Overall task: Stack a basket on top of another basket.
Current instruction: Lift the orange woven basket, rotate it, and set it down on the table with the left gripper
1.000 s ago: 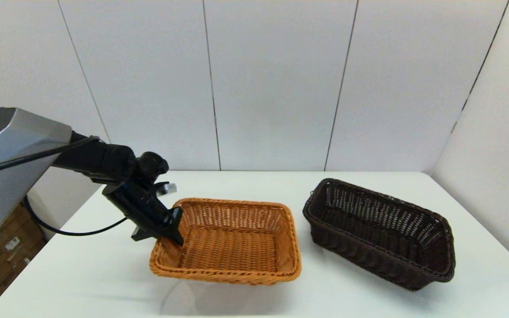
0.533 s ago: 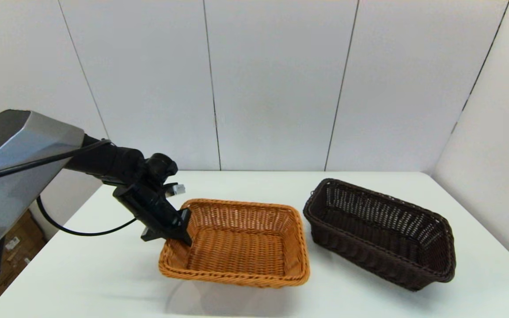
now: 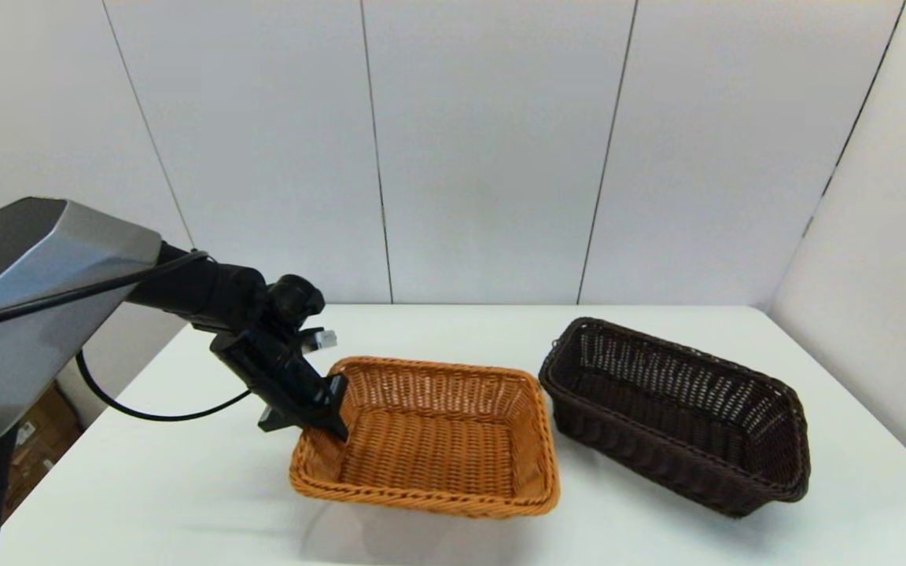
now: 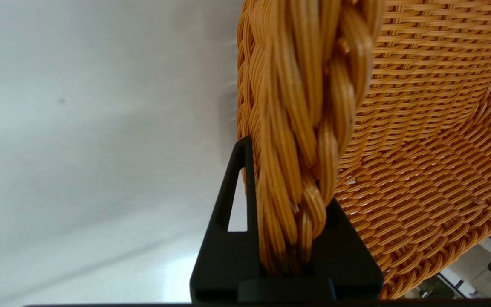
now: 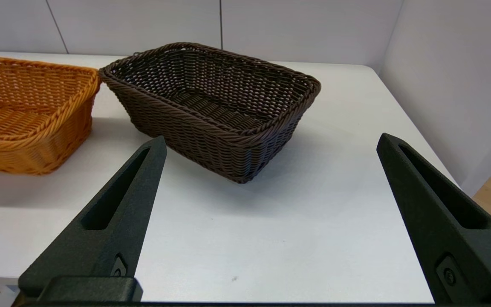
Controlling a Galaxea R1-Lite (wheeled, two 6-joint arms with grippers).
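head view: the left gripper (image 3: 325,413) is clenched on the left rim of the orange-tan rectangular woven wicker basket (image 3: 429,436), which sits tilted, its left end raised off the white table (image 3: 642,527); the dark brown rectangular woven wicker basket (image 3: 677,413) rests just to its right — touching at the corner.
left wrist view: black fingers (image 4: 232,213) pinch the orange-tan braided rim (image 4: 305,128).
right wrist view: the right gripper (image 5: 271,145) is parked at the table's near edge, fingers spread wide — holding nothing, facing the dark brown basket.
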